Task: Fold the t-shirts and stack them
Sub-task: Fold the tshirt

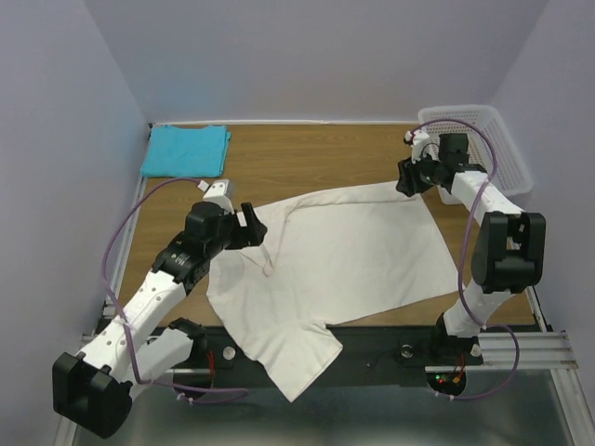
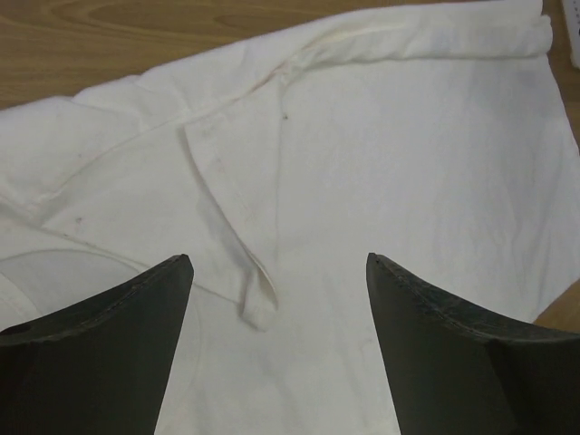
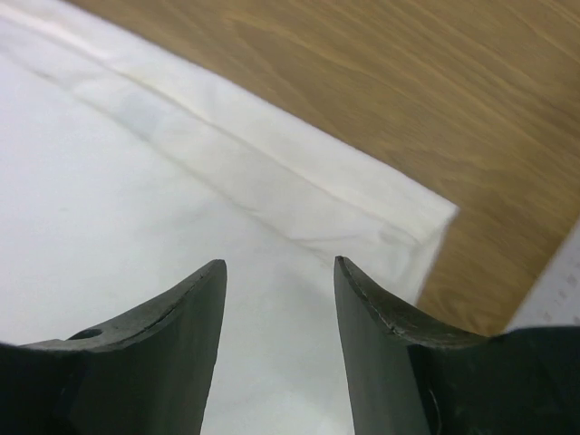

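Cream-white t-shirt (image 1: 353,251) beneath both parted jaws

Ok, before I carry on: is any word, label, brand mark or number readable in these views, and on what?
None: no readable text in any view.
Cream-white t-shirt: plain, no print or legible tag; the wrist views show only seams.
Turquoise t-shirt: plain, folded, no marking.
White mesh basket: no label visible.
Arms: no lettering that can be made out.
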### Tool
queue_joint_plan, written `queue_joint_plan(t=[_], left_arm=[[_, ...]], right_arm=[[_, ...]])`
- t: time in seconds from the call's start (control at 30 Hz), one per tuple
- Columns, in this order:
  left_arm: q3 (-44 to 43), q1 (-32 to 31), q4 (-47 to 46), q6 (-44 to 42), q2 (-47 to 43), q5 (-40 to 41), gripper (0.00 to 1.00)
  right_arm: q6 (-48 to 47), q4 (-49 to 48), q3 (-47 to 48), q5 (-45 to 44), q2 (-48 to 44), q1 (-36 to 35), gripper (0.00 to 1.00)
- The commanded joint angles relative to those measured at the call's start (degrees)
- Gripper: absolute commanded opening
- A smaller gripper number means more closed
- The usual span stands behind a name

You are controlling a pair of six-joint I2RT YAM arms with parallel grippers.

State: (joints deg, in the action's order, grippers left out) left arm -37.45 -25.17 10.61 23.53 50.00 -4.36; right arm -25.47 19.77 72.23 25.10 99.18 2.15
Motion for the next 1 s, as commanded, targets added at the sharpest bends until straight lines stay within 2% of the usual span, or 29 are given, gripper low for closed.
queue_joint_plan(t=[0.0, 0.07, 0.17, 0.23, 0.4, 0.57, 0.7, 0.97], left_arm=[[0.27, 2.84, -6.91, 3.8, 1.67, 4.63, 0.89], [1.41, 5.12, -10.33, 4.59, 4.83, -0.37, 0.89], [1.33, 6.36, -17.19, 3.28, 10.63, -6.27, 0.86], [-1.21, 6.45, -18.51, 1.19, 16.23, -7.41, 0.85], [-9.29, 6.45, -17.82, -4.27, 28.12, -11.28, 0.79], [-12.64, 6.36, -15.27, -7.09, 36.12, -10.67, 0.75], [-14.14, 6.36, -13.69, -7.97, 38.86, -6.82, 0.7], [-16.69, 5.48, -11.76, -9.46, 42.81, -5.48, 0.65]], right_arm=[[-9.75, 6.66, 2.91, 21.8, -0.22, -1.8, 0.57], [-10.47, 9.32, 5.64, 24.29, 1.97, -5.74, 0.57], [-8.29, 9.67, 9.94, 23.51, 5.84, -11.28, 0.57], [-3.82, 9.59, 13.1, 23.15, 8.39, -13.74, 0.56], [3.58, 9.67, 20.31, 21.57, 13.67, -14.9, 0.55], [4.47, 9.5, 18.57, 17.88, 12.54, -14.98, 0.55], [4.47, 9.5, 15.84, 17.17, 10.43, -14.98, 0.55], [4.73, 9.41, 13.29, 15.24, 7.7, -13.85, 0.55]])
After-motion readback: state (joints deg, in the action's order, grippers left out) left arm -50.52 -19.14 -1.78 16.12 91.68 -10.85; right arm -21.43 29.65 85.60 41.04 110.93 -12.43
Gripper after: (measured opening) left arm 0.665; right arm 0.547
